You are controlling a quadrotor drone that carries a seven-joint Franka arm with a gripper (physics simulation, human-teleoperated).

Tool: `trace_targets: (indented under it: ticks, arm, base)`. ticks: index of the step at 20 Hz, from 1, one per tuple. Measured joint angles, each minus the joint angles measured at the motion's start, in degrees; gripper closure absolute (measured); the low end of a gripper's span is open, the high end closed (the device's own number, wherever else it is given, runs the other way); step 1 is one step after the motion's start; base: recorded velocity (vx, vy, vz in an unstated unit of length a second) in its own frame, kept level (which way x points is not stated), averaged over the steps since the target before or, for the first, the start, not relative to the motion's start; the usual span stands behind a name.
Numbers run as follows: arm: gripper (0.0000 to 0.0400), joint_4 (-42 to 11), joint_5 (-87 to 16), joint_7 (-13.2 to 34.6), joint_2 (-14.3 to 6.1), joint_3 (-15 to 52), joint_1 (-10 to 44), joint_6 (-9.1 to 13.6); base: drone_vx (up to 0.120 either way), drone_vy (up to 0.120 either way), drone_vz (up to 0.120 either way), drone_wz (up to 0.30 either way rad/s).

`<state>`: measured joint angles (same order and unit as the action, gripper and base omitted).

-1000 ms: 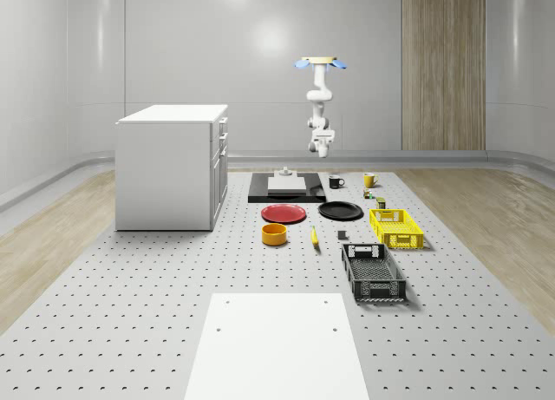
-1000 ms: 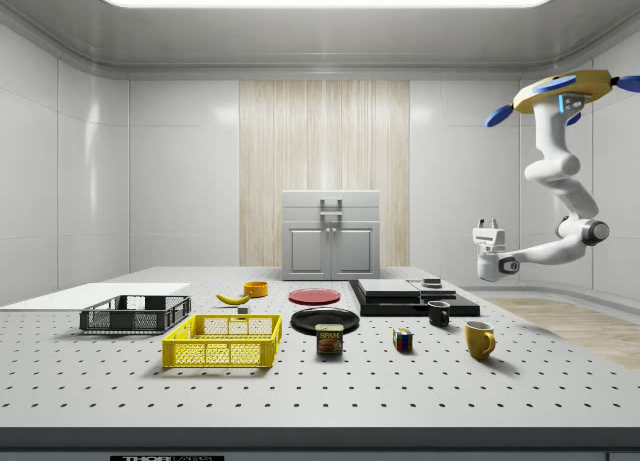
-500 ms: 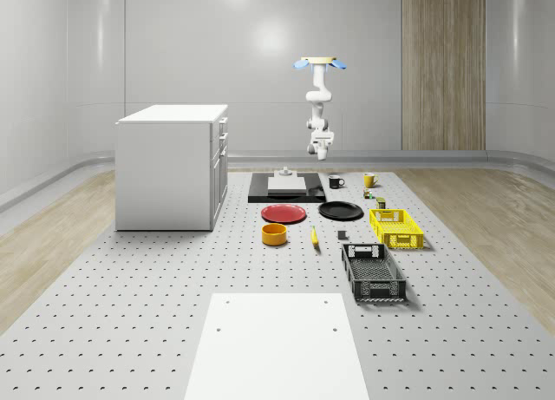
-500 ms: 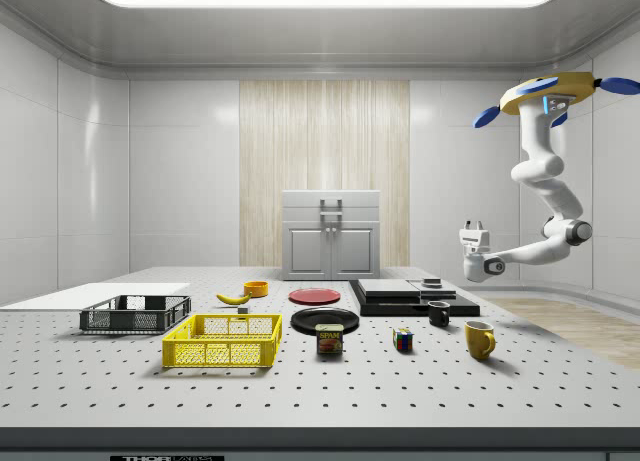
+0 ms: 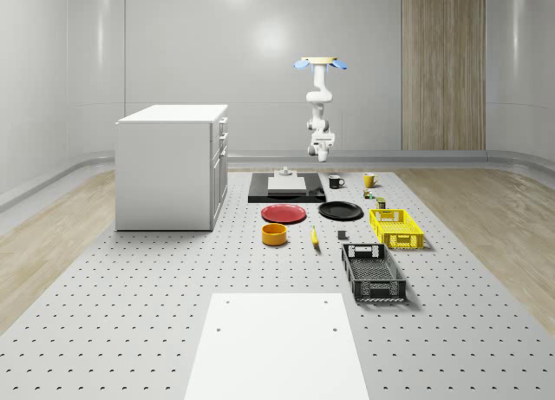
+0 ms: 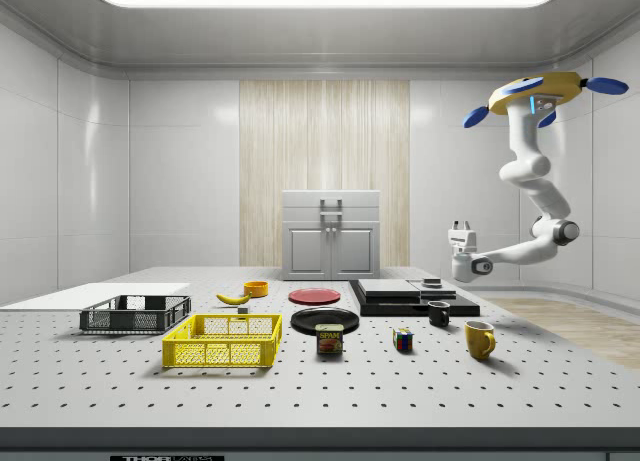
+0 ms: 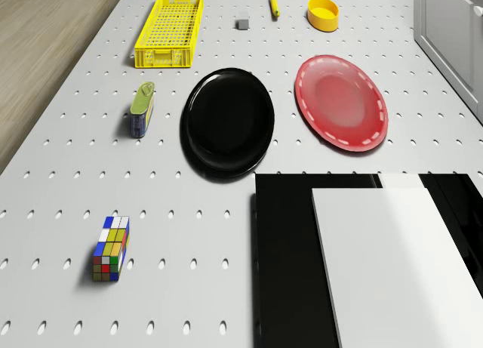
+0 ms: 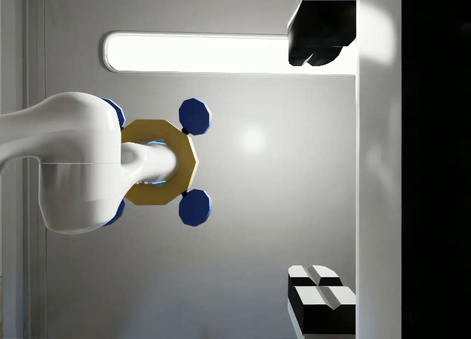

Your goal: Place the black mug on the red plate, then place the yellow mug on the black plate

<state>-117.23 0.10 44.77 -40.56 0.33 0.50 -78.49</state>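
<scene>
Fingers (image 8: 318, 34) of the hand (image 6: 461, 223) stand wide apart and point up toward the ceiling, holding nothing and touching nothing. The hand hangs in the air well above the desk (image 5: 156, 322), over the far end near the black slab (image 6: 415, 299). The drone (image 6: 540, 86) hovers high above and behind it, with the arm (image 6: 530, 171) bent down and forward. The black mug (image 6: 439, 314) stands on the desk just beside the slab, below the hand, and the yellow mug (image 6: 479, 339) stands on the desk near it. Both are apart from the plates. The red plate (image 7: 341, 101) and the black plate (image 7: 228, 121) lie side by side on the desk with bare faces. The yellow crate (image 7: 162, 60) shows its bare mesh floor, and a black crate (image 5: 362, 248) lies beyond it toward the near end. A yellow bowl (image 5: 274, 234) sits near the red plate, and it is empty.
</scene>
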Motion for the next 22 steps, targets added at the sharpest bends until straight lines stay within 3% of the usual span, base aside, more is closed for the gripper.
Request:
trace_targets:
  ticks: [22]
  arm:
    - [0.0000,-0.7,-3.6,0.4,-0.7,2.6,0.8,-1.0]
  base:
    - [0.120,0.000,0.000,0.000]
